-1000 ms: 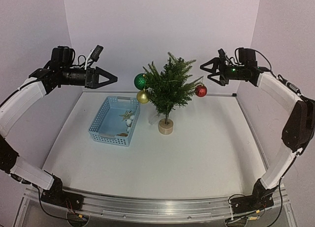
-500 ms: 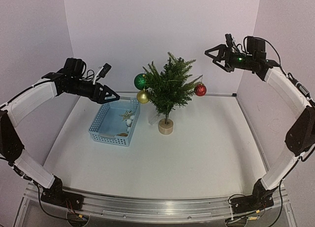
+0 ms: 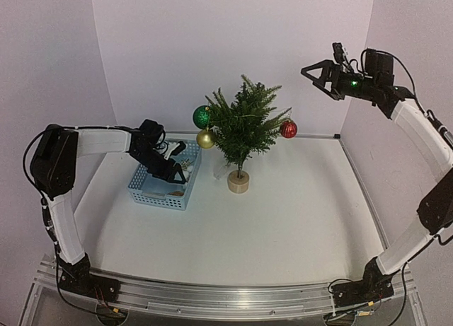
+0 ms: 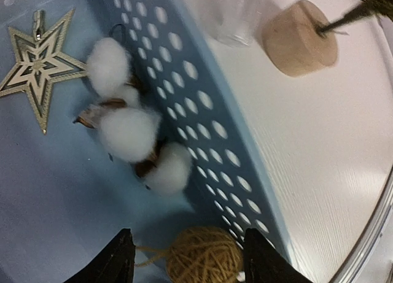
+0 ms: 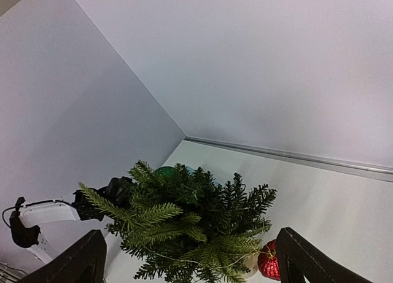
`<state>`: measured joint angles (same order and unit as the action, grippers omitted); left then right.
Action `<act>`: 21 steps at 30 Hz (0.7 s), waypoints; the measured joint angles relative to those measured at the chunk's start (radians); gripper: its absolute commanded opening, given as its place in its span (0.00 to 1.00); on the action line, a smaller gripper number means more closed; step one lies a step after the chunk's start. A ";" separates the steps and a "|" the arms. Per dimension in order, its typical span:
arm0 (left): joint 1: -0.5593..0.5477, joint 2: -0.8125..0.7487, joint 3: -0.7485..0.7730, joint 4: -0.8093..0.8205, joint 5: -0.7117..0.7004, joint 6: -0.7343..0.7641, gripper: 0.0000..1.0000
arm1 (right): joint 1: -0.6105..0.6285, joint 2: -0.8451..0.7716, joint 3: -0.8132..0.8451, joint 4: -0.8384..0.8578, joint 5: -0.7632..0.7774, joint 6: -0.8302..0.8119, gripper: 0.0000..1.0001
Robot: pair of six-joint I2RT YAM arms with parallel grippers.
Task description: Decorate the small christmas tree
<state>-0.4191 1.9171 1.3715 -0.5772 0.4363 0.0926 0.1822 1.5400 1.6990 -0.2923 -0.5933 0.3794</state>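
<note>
The small christmas tree point(image 3: 242, 124) stands upright mid-table on its wooden disc base point(image 3: 238, 182). It carries a green bauble point(image 3: 202, 116), a gold bauble point(image 3: 206, 138) and a red bauble point(image 3: 289, 130). My left gripper point(image 3: 177, 172) is down inside the blue basket point(image 3: 139, 179). In the left wrist view its fingers point(image 4: 116, 261) stand open on either side of a twine ball point(image 4: 202, 255), with a small gap on each side. My right gripper point(image 3: 320, 78) hangs open and empty, high at the right. It looks down on the tree point(image 5: 196, 228).
The basket point(image 4: 209, 111) also holds a gold star point(image 4: 38, 65) and a cluster of white cotton balls point(image 4: 129, 132). The tree's base point(image 4: 299, 37) is just beyond the basket wall. Walls close in the table at the back and on both sides.
My left arm has dropped from high at the left into the basket, and its jaws have narrowed around the twine ball. The right gripper has risen a little and drifted right.
</note>
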 measured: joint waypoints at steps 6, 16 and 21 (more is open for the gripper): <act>0.016 0.109 0.085 0.035 -0.055 -0.055 0.55 | 0.000 -0.039 -0.032 0.003 0.000 -0.013 0.95; 0.021 0.206 0.168 0.074 -0.037 -0.135 0.37 | 0.000 -0.046 -0.095 0.000 0.017 -0.016 0.95; 0.021 0.252 0.208 0.076 -0.038 -0.151 0.17 | 0.000 -0.050 -0.105 0.000 0.019 -0.015 0.95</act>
<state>-0.3985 2.1692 1.5796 -0.5009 0.3985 -0.0586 0.1822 1.4901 1.5940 -0.2928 -0.5747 0.3642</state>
